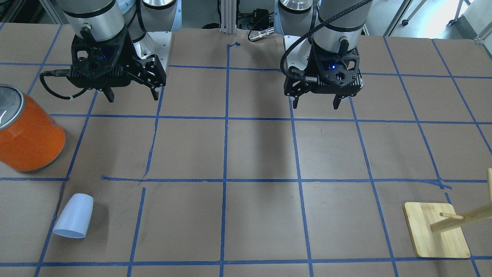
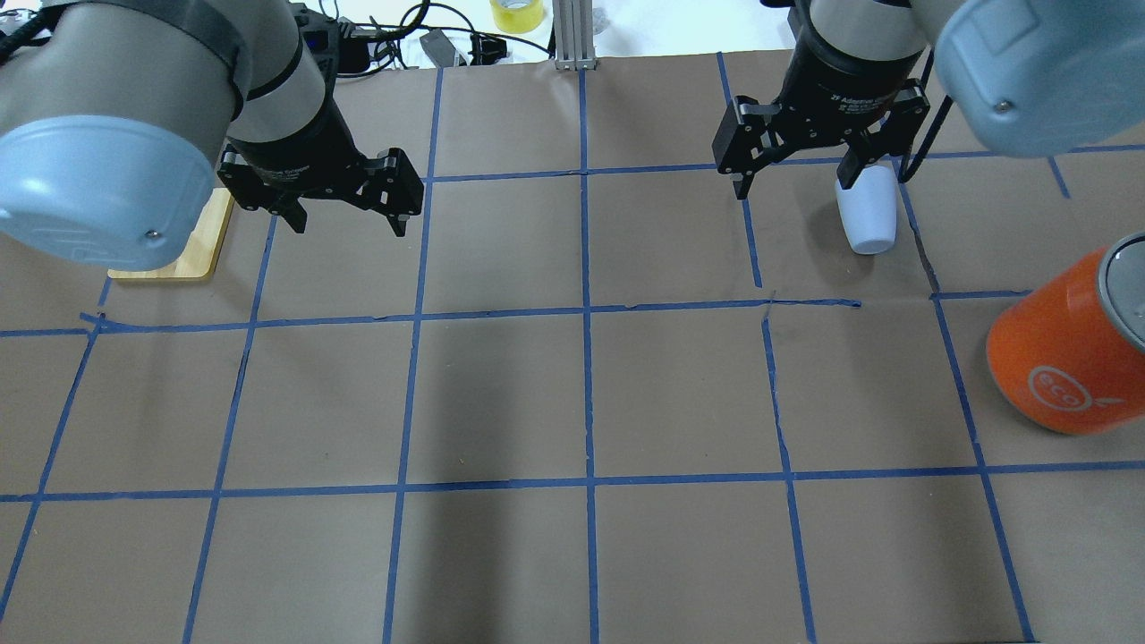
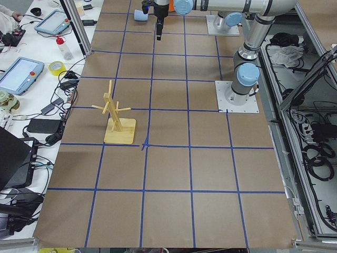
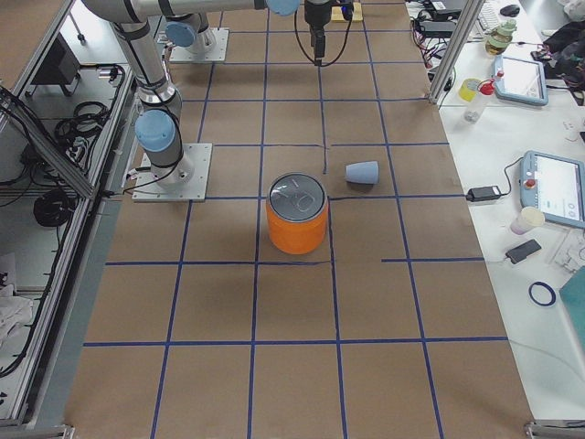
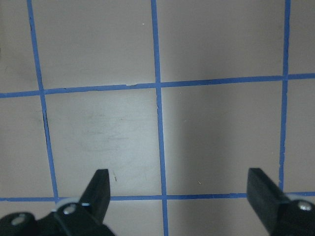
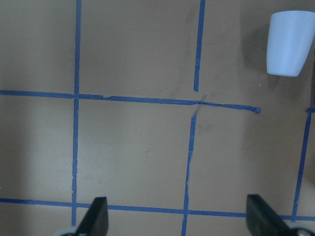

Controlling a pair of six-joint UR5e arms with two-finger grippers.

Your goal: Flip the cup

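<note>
The cup (image 1: 74,215) is small, pale blue and tapered. It appears to lie on its side on the brown table, and its inside does not show. It also shows in the overhead view (image 2: 868,219) and at the top right of the right wrist view (image 6: 290,43). My right gripper (image 1: 133,97) is open and empty. It hangs above the table, nearer the robot than the cup and apart from it, and it partly covers the cup in the overhead view. My left gripper (image 1: 315,104) is open and empty over bare table (image 5: 179,196).
A large orange can (image 1: 29,134) with a silver top stands on the robot's right side, nearer the robot than the cup. A wooden peg stand (image 1: 436,234) stands at the far side on the robot's left. Blue tape lines grid the table.
</note>
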